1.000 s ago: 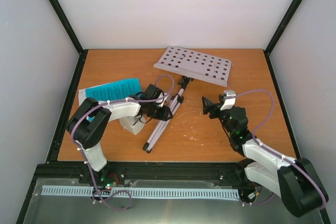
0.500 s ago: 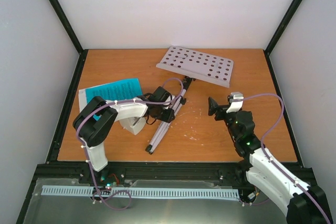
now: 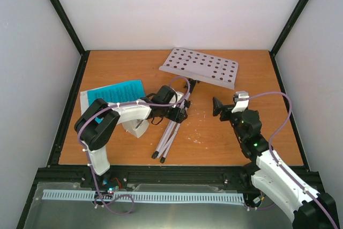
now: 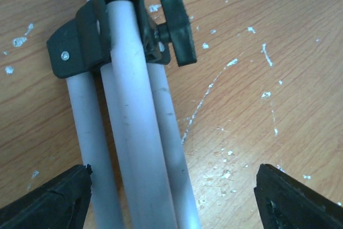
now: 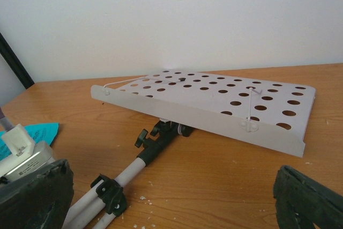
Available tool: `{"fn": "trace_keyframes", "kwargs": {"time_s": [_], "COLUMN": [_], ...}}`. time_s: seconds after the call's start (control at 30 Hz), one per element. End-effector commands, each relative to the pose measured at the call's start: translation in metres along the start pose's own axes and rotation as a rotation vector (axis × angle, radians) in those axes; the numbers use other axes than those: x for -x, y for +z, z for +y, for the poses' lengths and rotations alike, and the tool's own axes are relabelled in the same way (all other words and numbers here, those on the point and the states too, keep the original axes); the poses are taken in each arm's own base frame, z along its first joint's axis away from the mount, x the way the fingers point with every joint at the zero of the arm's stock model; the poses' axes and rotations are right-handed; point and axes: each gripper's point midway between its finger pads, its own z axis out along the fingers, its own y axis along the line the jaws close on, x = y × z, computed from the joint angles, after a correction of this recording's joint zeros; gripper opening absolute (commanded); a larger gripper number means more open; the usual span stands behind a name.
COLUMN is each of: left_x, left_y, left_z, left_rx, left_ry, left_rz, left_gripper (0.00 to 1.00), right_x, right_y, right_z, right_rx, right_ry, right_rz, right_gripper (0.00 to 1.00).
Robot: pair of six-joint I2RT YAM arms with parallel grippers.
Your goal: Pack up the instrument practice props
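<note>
White perforated music stand [image 3: 199, 67] looks mid-collapse: your left gripper [image 4: 172, 171] straddles its legs [image 4: 134, 132], spread; right gripper [image 5: 172, 168] gapes empty beside it. Withdraw left gripper from legs next.

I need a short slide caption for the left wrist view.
Open left claw straddling the music stand's folded legs on the table.

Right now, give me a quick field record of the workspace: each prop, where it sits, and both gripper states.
music stand: lying down, perforated desk toward the back of the table
tripod legs: folded together, feet toward the near edge
sheet music: flat, left side
metronome: under the left arm, beside the pages
left gripper: open, astride the legs near the black clamp
right gripper: open, empty, right of the legs
</note>
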Motion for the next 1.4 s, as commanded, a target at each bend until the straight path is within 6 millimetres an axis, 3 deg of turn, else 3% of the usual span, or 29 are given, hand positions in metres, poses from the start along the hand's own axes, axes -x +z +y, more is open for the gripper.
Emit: {"fn": "trace_keyframes", "kwargs": {"time_s": [0.0,0.2,0.37,0.47,0.63,0.7,0.83,0.97,1.03,1.13,1.27,1.37], "left_x": [0.033,0.082,0.137,0.162,0.209,0.226,0.241,0.225,0.200,0.153,0.080,0.030], "left_y": [-0.022,-0.068,-0.123,-0.149,-0.206,-0.232,-0.287,-0.345,-0.381,-0.415,-0.443,-0.434], "left_z": [-0.025,-0.067,-0.101,-0.099,-0.067,-0.037,0.043,0.131,0.184,0.241,0.297,0.315], "left_rx": [-0.073,-0.207,-0.337,-0.398,-0.344,-0.299,-0.204,-0.069,0.025,0.147,0.382,0.596], "left_ry": [0.038,0.122,0.205,0.202,0.210,0.178,0.056,-0.092,-0.193,-0.338,-0.514,-0.565], "left_rz": [-0.108,-0.233,-0.359,-0.378,-0.501,-0.555,-0.648,-0.747,-0.815,-0.887,-1.046,-1.145], "left_gripper": [0.87,0.98,0.99,0.99,0.99,0.99,1.00,1.00,1.00,0.99,0.99,0.99], "right_x": [0.023,0.056,0.108,0.135,0.156,0.161,0.157,0.145,0.139,0.131,0.111,0.082], "right_y": [-0.003,-0.001,0.004,0.017,0.044,0.051,0.058,0.054,0.048,0.034,0.021,0.016], "right_z": [0.008,0.033,0.050,0.050,0.049,0.037,-0.012,-0.063,-0.087,-0.118,-0.140,-0.151], "right_rx": [0.027,0.118,0.151,0.102,0.048,0.015,-0.045,-0.128,-0.178,-0.278,-0.385,-0.420], "right_ry": [-0.007,-0.046,-0.028,-0.027,-0.032,-0.026,0.064,0.118,0.137,0.123,0.017,-0.038], "right_rz": [-0.025,0.001,-0.033,0.006,0.117,0.130,0.165,0.181,0.176,0.139,0.056,-0.017], "right_gripper": [1.00,1.00,1.00,1.00,1.00,1.00,1.00,1.00,1.00,1.00,1.00,1.00]}}
